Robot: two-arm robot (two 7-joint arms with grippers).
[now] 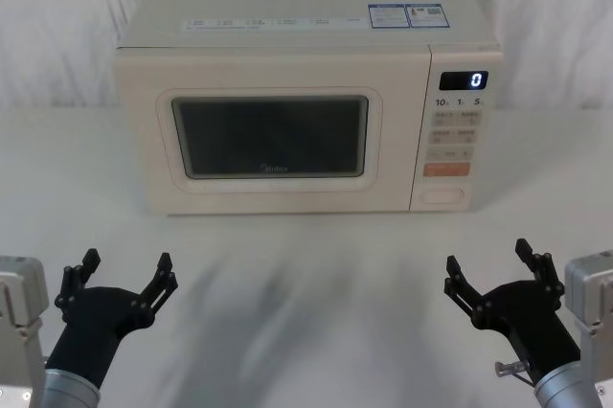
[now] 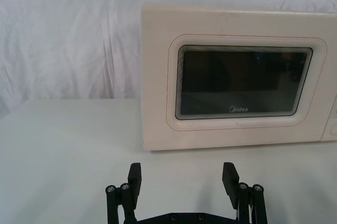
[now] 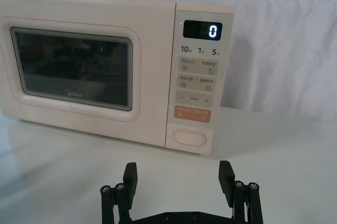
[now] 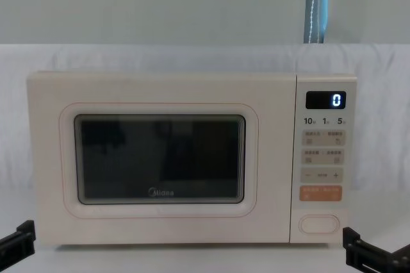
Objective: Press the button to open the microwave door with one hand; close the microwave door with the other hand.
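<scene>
1. In the chest view both grippers are cut off at the lower corners, showing little more than black tips; the small key labels on the control panel (image 3: 197, 79) are too fine to read.
2. The microwave (image 1: 306, 92) stands on the white surface (image 1: 306, 312), ahead of both sets of fingers and well apart from them (nothing touches it).
3. The microwave door (image 4: 160, 157) sits flush and shut; its dark window carries a small "Midea" logo.
4. The button (image 3: 189, 138), a wide cream oval, lies lowest on the panel, under the orange button (image 3: 192, 114); the display (image 3: 202, 30) shows "0".
5. The left gripper (image 1: 124, 279) and right gripper (image 1: 490, 269) hover with fingers spread wide, holding nothing.
</scene>
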